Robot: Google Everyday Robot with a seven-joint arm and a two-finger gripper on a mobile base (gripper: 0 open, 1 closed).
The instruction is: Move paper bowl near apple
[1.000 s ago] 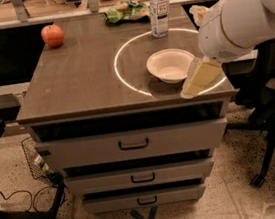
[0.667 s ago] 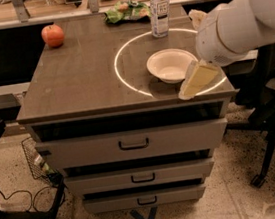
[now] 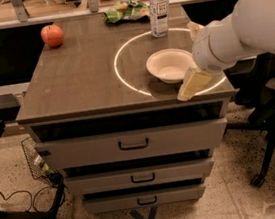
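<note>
The off-white paper bowl sits upright on the cabinet top, inside a glowing white ring at the right. The red-orange apple rests at the far left corner, well apart from the bowl. My gripper hangs from the white arm at the bowl's front right rim, close to the cabinet's front edge. I cannot tell whether it touches the bowl.
A clear water bottle stands behind the bowl, with a green snack bag to its left at the back edge. The brown top lies over a drawer cabinet. An office chair base is at the right.
My gripper has shifted a little left and down toward the cabinet top. The bowl and the apple have not moved.
</note>
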